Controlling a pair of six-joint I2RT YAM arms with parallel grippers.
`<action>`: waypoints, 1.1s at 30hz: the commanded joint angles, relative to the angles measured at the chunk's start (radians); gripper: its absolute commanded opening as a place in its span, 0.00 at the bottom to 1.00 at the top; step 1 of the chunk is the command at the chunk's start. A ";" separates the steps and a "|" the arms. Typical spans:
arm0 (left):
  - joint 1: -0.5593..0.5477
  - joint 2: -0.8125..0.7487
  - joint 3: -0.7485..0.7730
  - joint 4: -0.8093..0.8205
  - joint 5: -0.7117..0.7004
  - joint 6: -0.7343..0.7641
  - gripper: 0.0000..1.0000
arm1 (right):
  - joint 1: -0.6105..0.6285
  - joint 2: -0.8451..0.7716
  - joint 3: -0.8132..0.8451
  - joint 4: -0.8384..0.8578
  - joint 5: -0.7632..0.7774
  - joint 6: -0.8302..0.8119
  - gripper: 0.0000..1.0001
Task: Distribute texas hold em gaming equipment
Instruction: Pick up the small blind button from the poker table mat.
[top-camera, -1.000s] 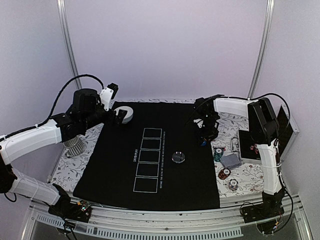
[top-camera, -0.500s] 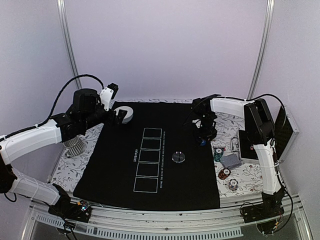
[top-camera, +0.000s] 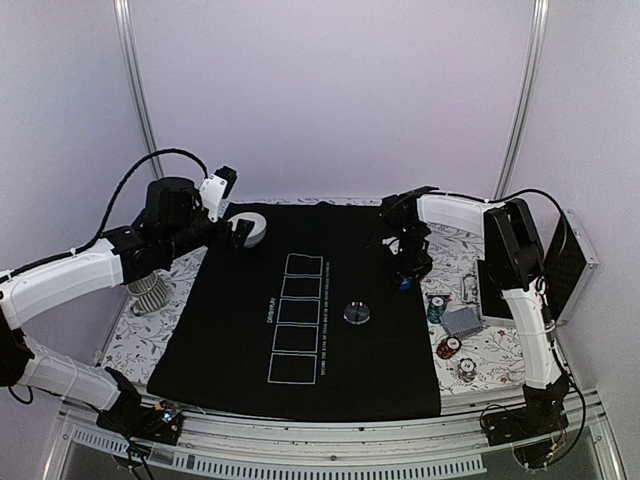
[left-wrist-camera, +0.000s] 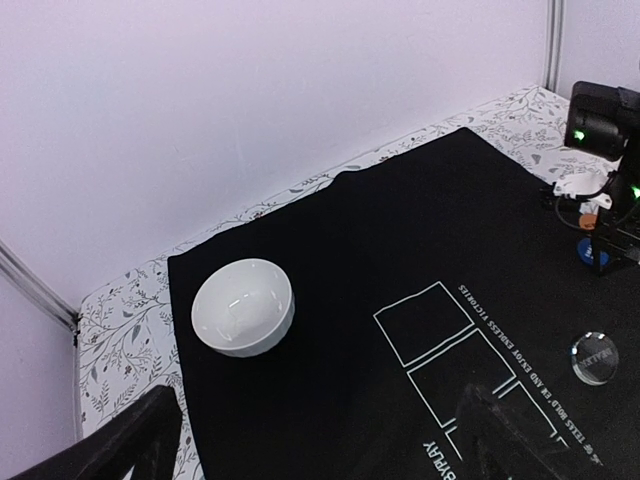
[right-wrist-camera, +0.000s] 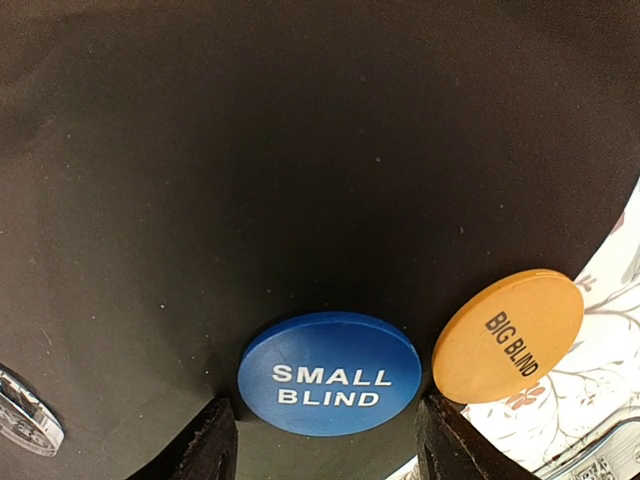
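The blue "SMALL BLIND" disc (right-wrist-camera: 328, 373) lies flat on the black mat (right-wrist-camera: 300, 150), between the fingertips of my open right gripper (right-wrist-camera: 328, 440), which hangs low over it. The orange "BIG BLIND" disc (right-wrist-camera: 508, 335) lies just right of it at the mat's edge. In the top view the right gripper (top-camera: 405, 272) is at the mat's far right side. A clear-and-black dealer disc (top-camera: 356, 314) lies mid-mat. A teal chip stack (top-camera: 437, 307), grey-backed cards (top-camera: 462, 320) and red chip stacks (top-camera: 451, 347) sit on the floral cloth to the right. My left gripper (top-camera: 238, 232) is open and empty.
A white bowl (top-camera: 250, 228) stands at the mat's far left corner, right next to the left gripper; it also shows in the left wrist view (left-wrist-camera: 243, 306). Five white rectangles (top-camera: 297, 315) run down the mat. A black box (top-camera: 505, 290) stands at the right edge.
My right gripper has shifted slightly left and farther over the blue disc. The left arm and the dealer disc have not moved.
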 joint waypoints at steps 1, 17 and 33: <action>0.007 0.004 -0.009 0.007 0.006 0.004 0.98 | -0.001 0.068 0.000 0.104 0.000 -0.008 0.63; 0.007 0.004 -0.009 0.006 0.008 0.004 0.98 | -0.003 0.009 0.020 0.113 0.014 -0.017 0.63; 0.008 -0.001 -0.009 0.006 0.009 0.004 0.98 | 0.018 -0.165 -0.321 0.161 0.045 0.045 0.65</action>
